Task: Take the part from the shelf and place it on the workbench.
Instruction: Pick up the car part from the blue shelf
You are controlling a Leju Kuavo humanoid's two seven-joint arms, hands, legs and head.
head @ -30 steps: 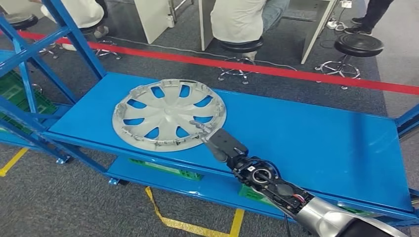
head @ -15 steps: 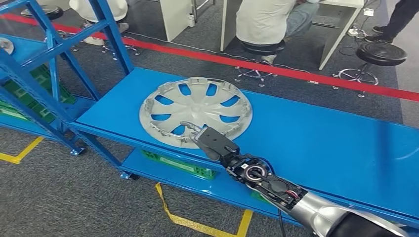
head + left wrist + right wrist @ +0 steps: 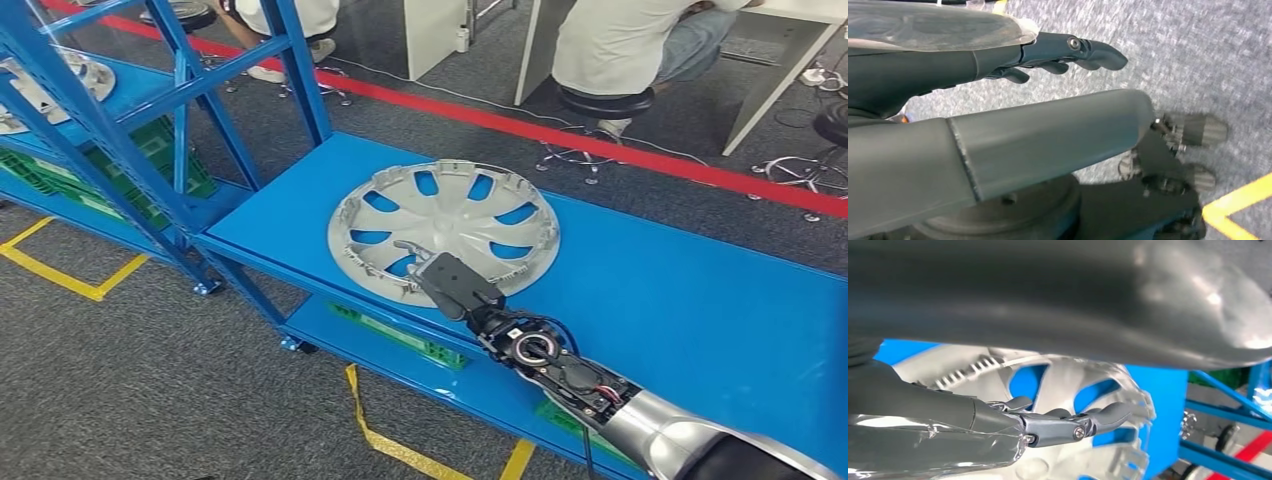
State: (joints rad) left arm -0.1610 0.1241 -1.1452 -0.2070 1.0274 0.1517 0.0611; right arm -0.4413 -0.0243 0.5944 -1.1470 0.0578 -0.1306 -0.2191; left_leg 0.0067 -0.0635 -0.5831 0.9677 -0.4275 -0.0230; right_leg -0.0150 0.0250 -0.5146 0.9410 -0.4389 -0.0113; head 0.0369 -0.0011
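The part is a silver hubcap (image 3: 455, 222) lying flat on the blue workbench (image 3: 680, 290). My right hand (image 3: 455, 283) reaches in from the lower right and sits at the hubcap's near rim, its fingers (image 3: 410, 250) stretched out over the rim. In the right wrist view the fingers (image 3: 1068, 425) lie straight and apart above the hubcap (image 3: 1063, 380), gripping nothing. My left hand (image 3: 1048, 55) hangs over the grey carpet with its fingers loosely extended and nothing in them.
A blue shelf rack (image 3: 110, 110) stands at the left, with another hubcap (image 3: 85, 75) on it and a green crate (image 3: 160, 150) below. A person (image 3: 620, 45) sits on a stool beyond a stretched red tape. Yellow tape (image 3: 390, 440) marks the floor.
The whole picture has shifted right, so the camera has turned left and more of the shelf rack has come into view. The hubcap stays flat on the bench with my right hand at its near rim.
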